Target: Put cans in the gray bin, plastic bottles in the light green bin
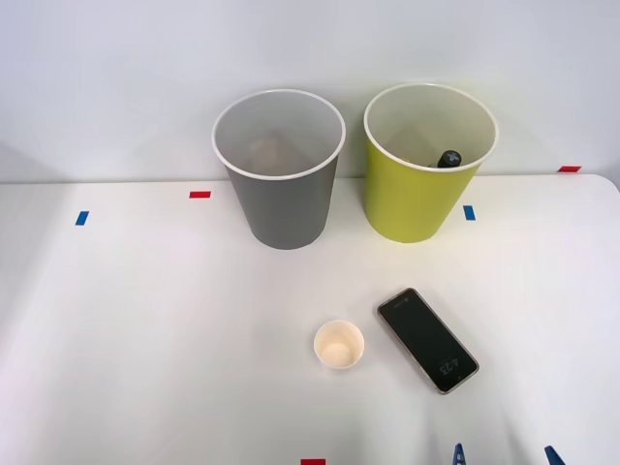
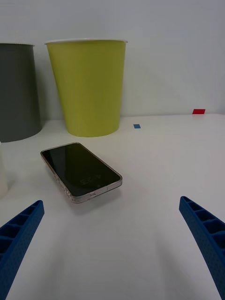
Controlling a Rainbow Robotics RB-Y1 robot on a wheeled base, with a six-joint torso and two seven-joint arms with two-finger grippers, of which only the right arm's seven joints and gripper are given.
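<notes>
The gray bin (image 1: 279, 199) stands upright at the back of the white table, with the light green bin (image 1: 415, 199) just to its right. A plastic bottle's black cap (image 1: 450, 158) pokes up inside the green bin against its right wall; the bottle's body is hidden. A faint brownish shape (image 1: 266, 150) lies at the bottom of the gray bin, and I cannot tell whether it is a can. My right gripper (image 1: 505, 457) is at the table's near edge, open and empty. In the wrist view, the right gripper (image 2: 111, 202) faces the green bin (image 2: 89, 89) and the gray bin (image 2: 16, 93).
A black smartphone (image 1: 427, 339) (image 2: 80, 171) in a clear case lies flat just ahead of the gripper. A small white paper cup (image 1: 339, 344) stands to its left. Red and blue tape marks (image 1: 200, 194) dot the table. A white wall rises behind the bins.
</notes>
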